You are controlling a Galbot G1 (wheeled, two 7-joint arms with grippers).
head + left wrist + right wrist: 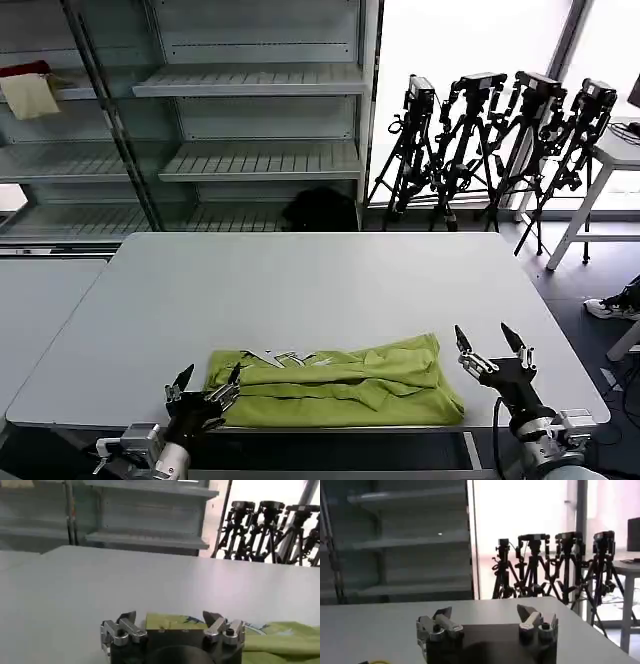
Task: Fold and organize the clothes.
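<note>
A: Where is the T-shirt?
B: The lime-green T-shirt (340, 378) lies folded in a long band along the near edge of the grey bench (300, 280), white print showing at its far fold.
A: And the hands?
B: The left hand (207, 388) sits at its left end, fingers spread, empty. The right hand (492, 348) is just off its right end, likewise released.
</note>
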